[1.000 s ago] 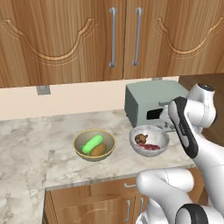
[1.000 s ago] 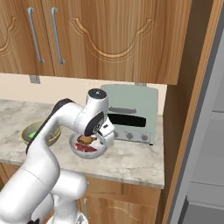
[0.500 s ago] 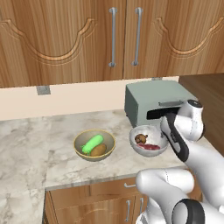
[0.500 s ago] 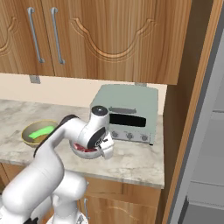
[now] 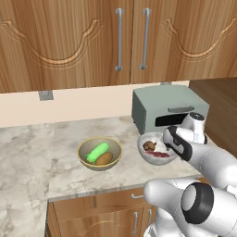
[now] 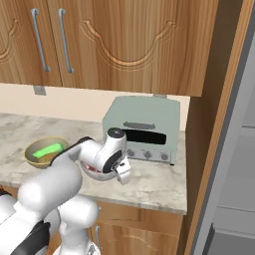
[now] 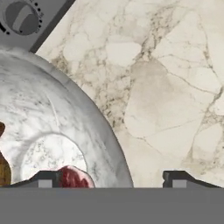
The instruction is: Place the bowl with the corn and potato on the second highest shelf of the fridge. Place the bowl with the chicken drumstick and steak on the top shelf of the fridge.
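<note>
The pale grey marbled bowl point(image 5: 146, 153) stands on the counter in front of the toaster oven, holding the golden-brown chicken drumstick point(image 5: 148, 145) and the dark red steak point(image 5: 160, 154). My gripper point(image 5: 172, 149) is down at its right rim and open. In the hand view the rim point(image 7: 107, 140) runs between the two fingertips point(image 7: 176, 178), with the steak point(image 7: 72, 177) just inside. To the left sits the olive-tan bowl point(image 5: 88, 162) with the green corn point(image 5: 98, 151) and the brown potato point(image 5: 105, 159); the same bowl point(image 6: 36, 147) appears in the right base view.
A grey-green toaster oven point(image 6: 144, 127) stands against the wall right behind the marbled bowl, its knob point(image 7: 21, 18) close to the hand. The fridge point(image 6: 234, 149) stands open at the far right past a wooden side panel. Marble counter point(image 5: 32, 152) lies bare to the left.
My hand has come down from above the marbled bowl to its right rim, and the fingers now straddle that rim. Both bowls have stayed in place.
</note>
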You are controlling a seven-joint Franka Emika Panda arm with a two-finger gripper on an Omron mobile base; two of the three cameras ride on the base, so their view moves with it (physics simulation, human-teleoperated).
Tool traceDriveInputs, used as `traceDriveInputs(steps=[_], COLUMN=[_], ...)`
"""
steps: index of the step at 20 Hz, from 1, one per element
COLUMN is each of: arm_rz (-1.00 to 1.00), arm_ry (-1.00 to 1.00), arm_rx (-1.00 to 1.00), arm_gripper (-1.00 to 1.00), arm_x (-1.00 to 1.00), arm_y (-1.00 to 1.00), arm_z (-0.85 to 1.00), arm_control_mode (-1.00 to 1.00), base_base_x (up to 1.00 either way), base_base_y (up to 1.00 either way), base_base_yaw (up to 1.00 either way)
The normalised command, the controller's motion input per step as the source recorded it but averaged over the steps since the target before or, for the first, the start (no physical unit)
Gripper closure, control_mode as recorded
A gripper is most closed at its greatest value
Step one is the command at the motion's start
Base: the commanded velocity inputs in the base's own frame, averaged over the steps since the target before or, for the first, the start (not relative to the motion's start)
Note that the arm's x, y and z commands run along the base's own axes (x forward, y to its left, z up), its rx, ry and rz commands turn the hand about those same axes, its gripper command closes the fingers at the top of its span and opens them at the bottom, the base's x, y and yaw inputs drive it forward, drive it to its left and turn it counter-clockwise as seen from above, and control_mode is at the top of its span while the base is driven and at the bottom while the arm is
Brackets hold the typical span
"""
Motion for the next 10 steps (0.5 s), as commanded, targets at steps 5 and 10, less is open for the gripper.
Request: traceDriveInputs(steps=[5, 10], arm_rz=[0.00, 0.00], arm_ry=[0.00, 0.01], arm_rx=[0.00, 0.01], arm_gripper=[1.00, 1.00], arm_x=[0.00, 0.00], arm_y=[0.00, 0.00], arm_z=[-0.02, 0.00], arm_control_mode=[-1.00, -1.00], base_base_x=[0.00, 0.00], base_base_y=[0.00, 0.00], base_base_yaw=[0.00, 0.00])
